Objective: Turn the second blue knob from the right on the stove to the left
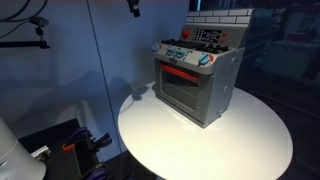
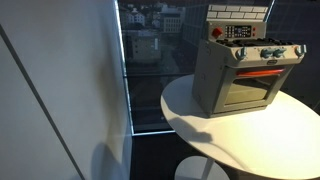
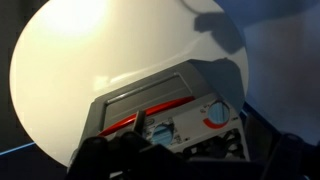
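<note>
The stove (image 1: 195, 90) is a small silver-grey toy oven with a glass door, a red handle bar and a grey brick-pattern back panel. It stands on a round white table (image 1: 250, 140) and shows in both exterior views (image 2: 235, 88). A row of blue knobs (image 2: 270, 54) runs along its front above the door. In the wrist view I look down on the stove (image 3: 150, 100), with two blue knobs (image 3: 218, 112) close below. My gripper (image 3: 190, 165) hangs higher than the stove and off to one side, open and empty, its dark fingers at the bottom edge.
The white table (image 2: 240, 140) stands next to a large dark window (image 2: 150, 60) and a white wall panel (image 2: 60, 90). Dark equipment (image 1: 60, 145) sits on the floor beside the table. A dark part of the arm (image 1: 133, 6) shows at the top edge.
</note>
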